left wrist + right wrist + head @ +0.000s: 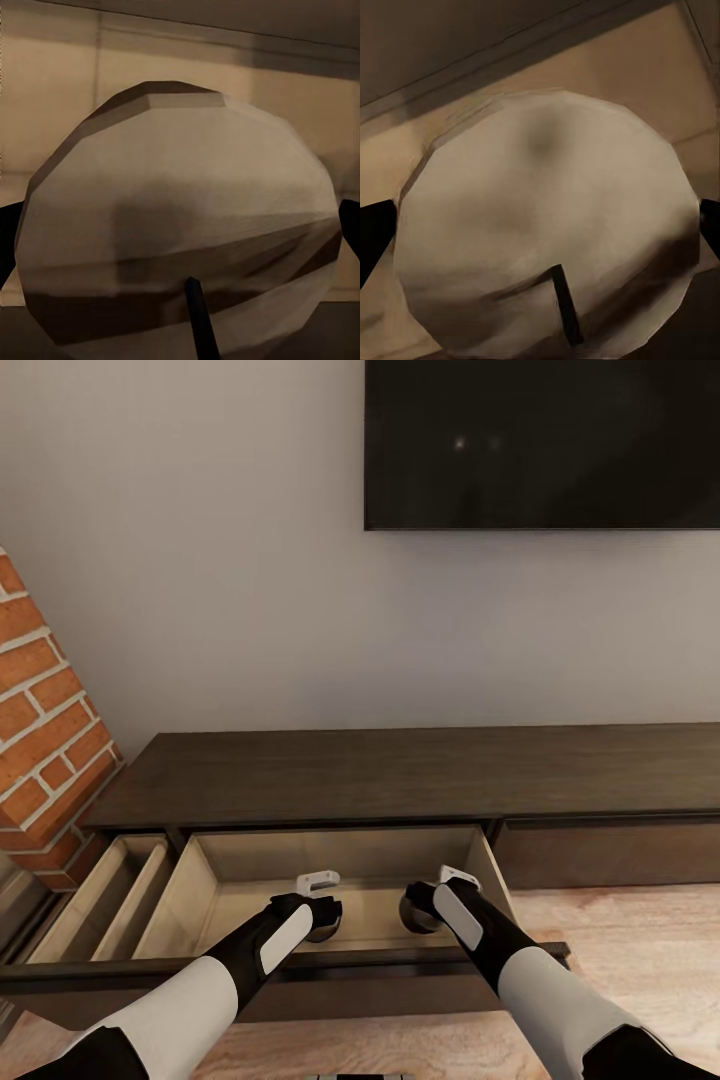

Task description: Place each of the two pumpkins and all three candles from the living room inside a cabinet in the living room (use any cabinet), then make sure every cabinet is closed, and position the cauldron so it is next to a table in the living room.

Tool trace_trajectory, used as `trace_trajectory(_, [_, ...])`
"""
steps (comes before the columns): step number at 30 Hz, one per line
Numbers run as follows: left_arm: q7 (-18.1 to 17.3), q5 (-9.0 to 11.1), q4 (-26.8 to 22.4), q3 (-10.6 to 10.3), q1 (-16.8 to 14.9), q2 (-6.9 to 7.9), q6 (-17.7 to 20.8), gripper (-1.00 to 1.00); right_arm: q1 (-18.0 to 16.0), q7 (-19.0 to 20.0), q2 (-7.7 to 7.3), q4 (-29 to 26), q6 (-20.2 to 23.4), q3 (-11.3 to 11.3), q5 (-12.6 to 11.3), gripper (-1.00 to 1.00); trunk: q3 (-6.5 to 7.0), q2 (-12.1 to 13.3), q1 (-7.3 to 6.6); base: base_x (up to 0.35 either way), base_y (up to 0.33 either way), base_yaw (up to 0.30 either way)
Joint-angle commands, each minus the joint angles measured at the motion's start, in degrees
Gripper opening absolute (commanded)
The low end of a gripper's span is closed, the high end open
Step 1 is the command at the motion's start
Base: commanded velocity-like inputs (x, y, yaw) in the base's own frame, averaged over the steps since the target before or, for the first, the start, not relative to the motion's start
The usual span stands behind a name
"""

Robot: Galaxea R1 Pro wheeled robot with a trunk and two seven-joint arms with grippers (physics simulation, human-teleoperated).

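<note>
Beige candle (176, 225) gripped between left fingers (7, 240), another candle (547, 232) between right fingers (375, 236), above open cabinet (400, 775) drawer (250, 870); brick fireplace (45, 730) alongside.

Two beige faceted candles (176, 225) (547, 232), one between each arm's jaws, inside the cabinet's (400, 770) open drawer.

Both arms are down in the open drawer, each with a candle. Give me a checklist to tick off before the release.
1. Cabinet drawer open: ok.
2. Left gripper inside the drawer: ok.
3. Right gripper inside the drawer: ok.
4. Candle between the left gripper's fingers: ok.
5. Second candle between the right gripper's fingers: ok.
6. Candles resting on the drawer floor: cannot tell.
</note>
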Motion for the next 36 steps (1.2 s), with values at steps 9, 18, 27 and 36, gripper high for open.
trace_trajectory(9, [0.5, 0.5, -0.1, -0.4, -0.1, 0.05, 0.1, -1.00, 0.0, -0.5, -0.38, -0.1, 0.3, 0.3, -0.5, 1.00, -0.05, 0.0, -0.01, 0.000, 0.000, 0.000])
trace_trajectory(18, [0.5, 0.5, -0.1, -0.4, -0.1, 0.05, 0.1, 1.00, 0.0, -0.5, -0.38, -0.1, 0.3, 0.3, -0.5, 1.00, -0.05, 0.0, -0.01, 0.000, 0.000, 0.000])
trace_trajectory(27, [0.4, 0.7, -0.6, -0.4, -0.1, -0.57, 0.1, 1.00, 0.0, -0.5, -0.38, -0.1, 0.3, 0.3, -0.5, 1.00, -0.05, 0.0, -0.01, 0.000, 0.000, 0.000])
trace_trajectory(36, [0.5, 0.6, -1.0, -0.4, 0.0, -0.74, 0.2, 1.00, 0.0, -0.5, -0.43, -0.1, 0.3, 0.3, -0.4, 1.00, 0.49, 1.2, -0.67, 0.000, 0.000, 0.000])
